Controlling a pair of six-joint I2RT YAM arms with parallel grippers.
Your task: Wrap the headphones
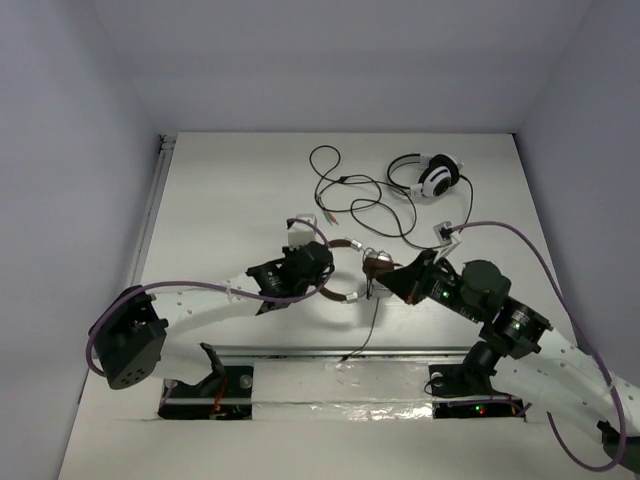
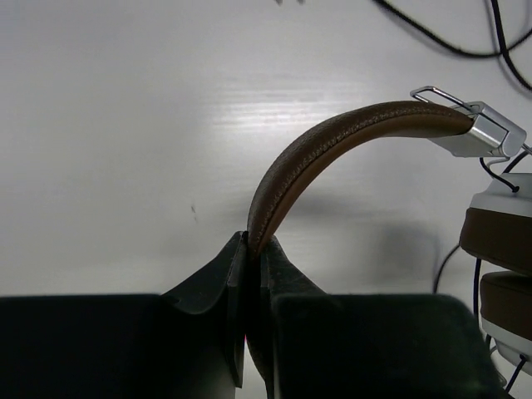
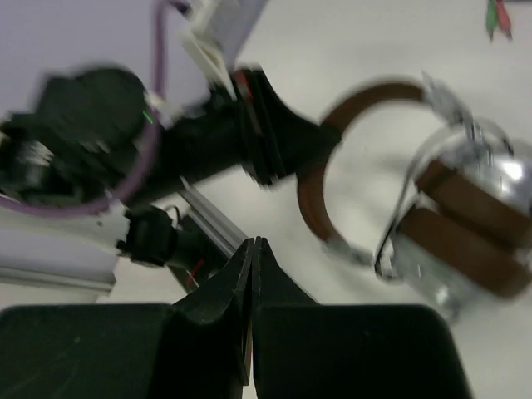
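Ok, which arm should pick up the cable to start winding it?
Right. The left gripper is clamped on the headband, steadying it; the right gripper is shut, seemingly empty, beside the ear cups, nearest the cable.

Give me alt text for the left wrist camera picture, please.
The left gripper is clamped shut on the brown headband of the headphones, which arches up and right to a silver bracket and brown ear pads, with a white table behind.
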